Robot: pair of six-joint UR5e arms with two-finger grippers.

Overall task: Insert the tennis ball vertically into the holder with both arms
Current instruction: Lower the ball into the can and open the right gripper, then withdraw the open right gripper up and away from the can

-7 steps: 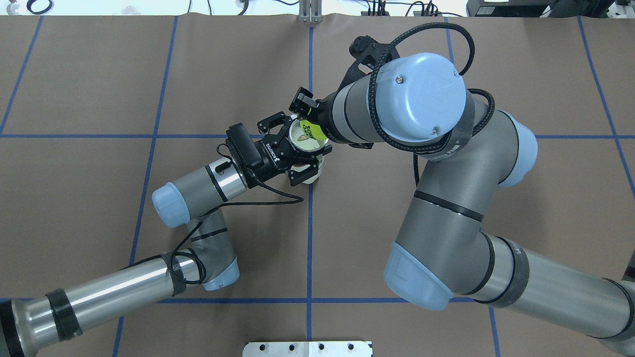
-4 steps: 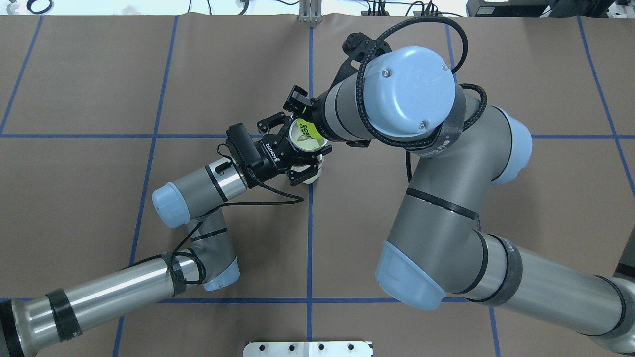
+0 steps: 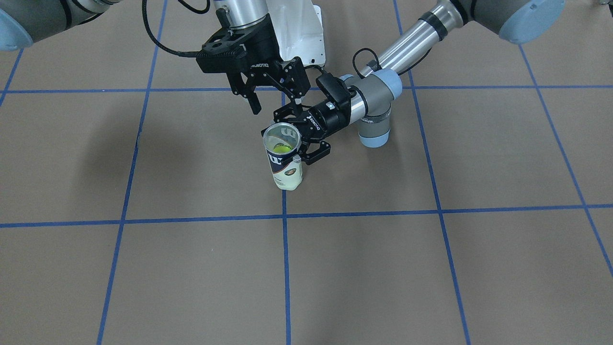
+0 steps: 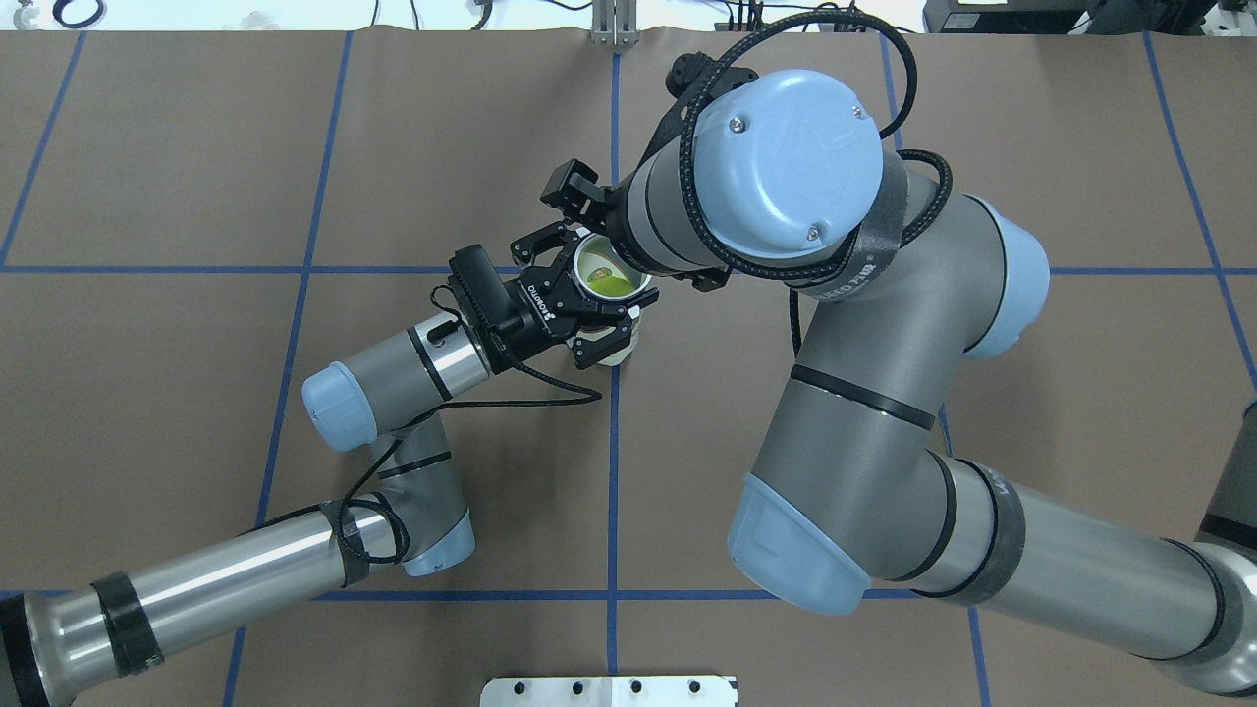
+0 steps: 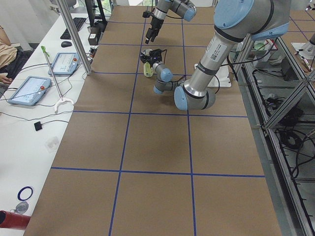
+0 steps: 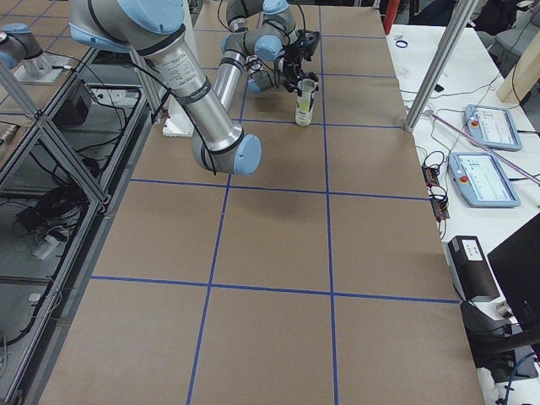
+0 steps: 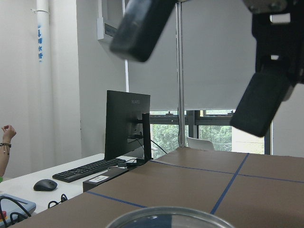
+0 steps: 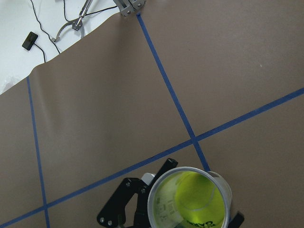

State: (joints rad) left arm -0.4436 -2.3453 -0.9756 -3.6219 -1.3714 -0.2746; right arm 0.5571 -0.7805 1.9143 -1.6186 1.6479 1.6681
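Note:
The holder (image 3: 284, 165), a clear can with a white and navy label, stands upright near the table's middle. My left gripper (image 3: 300, 143) is shut on its upper part from the side; it also shows in the overhead view (image 4: 592, 295). The tennis ball (image 3: 280, 148) sits inside the can, seen through the mouth in the overhead view (image 4: 613, 285) and the right wrist view (image 8: 199, 192). My right gripper (image 3: 275, 99) is open and empty, just above and behind the can's mouth (image 8: 189, 199). Its fingers (image 7: 142, 28) show spread in the left wrist view above the can's rim (image 7: 171, 214).
The brown table cover (image 4: 196, 393) carries a grid of blue tape lines. The white pedestal base (image 3: 297, 28) stands behind the grippers. My right arm's wrist (image 4: 786, 157) hangs over the can's right side. Tablets and cables lie on side benches (image 5: 29, 88).
The ball has left my right gripper and now lies inside the can. My right wrist has shifted left and away from the mouth. My left gripper has held still.

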